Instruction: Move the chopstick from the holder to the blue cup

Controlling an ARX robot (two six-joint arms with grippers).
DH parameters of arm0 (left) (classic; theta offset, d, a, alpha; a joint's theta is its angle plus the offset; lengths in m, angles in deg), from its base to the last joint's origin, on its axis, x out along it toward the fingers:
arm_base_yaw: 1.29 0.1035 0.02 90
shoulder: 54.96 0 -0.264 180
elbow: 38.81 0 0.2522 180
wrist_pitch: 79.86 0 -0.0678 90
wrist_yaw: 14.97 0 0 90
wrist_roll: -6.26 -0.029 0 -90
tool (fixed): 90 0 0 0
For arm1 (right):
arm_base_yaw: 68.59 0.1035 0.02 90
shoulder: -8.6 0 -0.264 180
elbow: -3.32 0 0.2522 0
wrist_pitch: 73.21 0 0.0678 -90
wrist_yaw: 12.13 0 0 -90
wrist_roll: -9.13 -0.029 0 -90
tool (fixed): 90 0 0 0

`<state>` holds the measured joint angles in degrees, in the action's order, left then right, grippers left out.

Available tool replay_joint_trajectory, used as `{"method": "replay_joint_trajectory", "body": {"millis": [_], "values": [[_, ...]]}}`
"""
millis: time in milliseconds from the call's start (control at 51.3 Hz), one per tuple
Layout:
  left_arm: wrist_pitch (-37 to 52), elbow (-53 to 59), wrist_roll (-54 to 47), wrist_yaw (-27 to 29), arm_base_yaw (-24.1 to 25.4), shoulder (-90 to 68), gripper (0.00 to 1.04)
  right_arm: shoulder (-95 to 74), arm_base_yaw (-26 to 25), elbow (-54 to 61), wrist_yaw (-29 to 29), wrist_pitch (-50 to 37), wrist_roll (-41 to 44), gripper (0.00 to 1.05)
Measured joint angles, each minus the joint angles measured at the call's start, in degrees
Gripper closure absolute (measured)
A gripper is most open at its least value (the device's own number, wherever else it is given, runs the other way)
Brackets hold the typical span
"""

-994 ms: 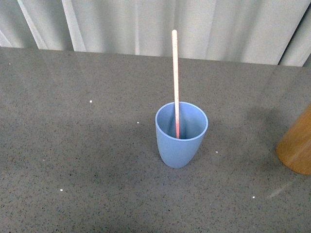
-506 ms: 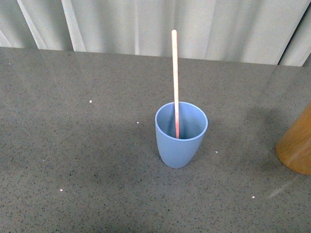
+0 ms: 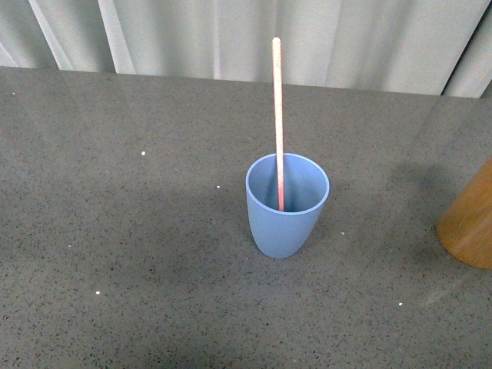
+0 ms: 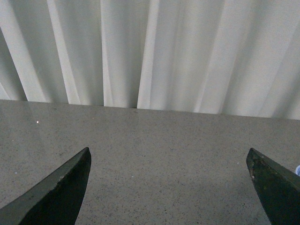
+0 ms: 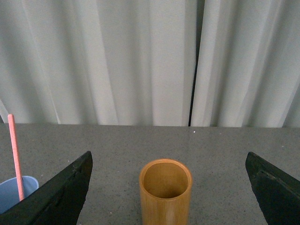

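Note:
The light-blue cup [image 3: 287, 204] stands on the grey table in the front view. One pinkish-red chopstick [image 3: 277, 115] stands upright inside it, its pale end up. The orange-brown wooden holder [image 3: 470, 228] shows at the right edge. In the right wrist view the holder [image 5: 165, 193] stands ahead of my open right gripper [image 5: 168, 157], and its inside looks empty; the cup [image 5: 13, 192] and chopstick [image 5: 15, 154] show to one side. My left gripper [image 4: 168, 152] is open over bare table. Neither gripper shows in the front view.
The speckled grey table [image 3: 138, 231] runs back to a white pleated curtain [image 3: 231, 38]. A sliver of blue shows at the edge of the left wrist view [image 4: 297, 171].
The front view has shifted slightly: the cup, chopstick and table edge sit a little higher in the picture. The chopstick stays upright in the cup.

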<state>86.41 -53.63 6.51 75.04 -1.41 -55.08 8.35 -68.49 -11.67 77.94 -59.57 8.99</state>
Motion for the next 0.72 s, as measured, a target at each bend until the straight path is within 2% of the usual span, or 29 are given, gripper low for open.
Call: {"method": "replay_joint_trajectory", "body": {"millis": [721], "values": [[0.0, 0.0, 0.0, 0.0, 0.0, 0.0, 0.07, 0.0, 0.0, 0.0, 0.0, 0.0, 0.0, 0.1]]}}
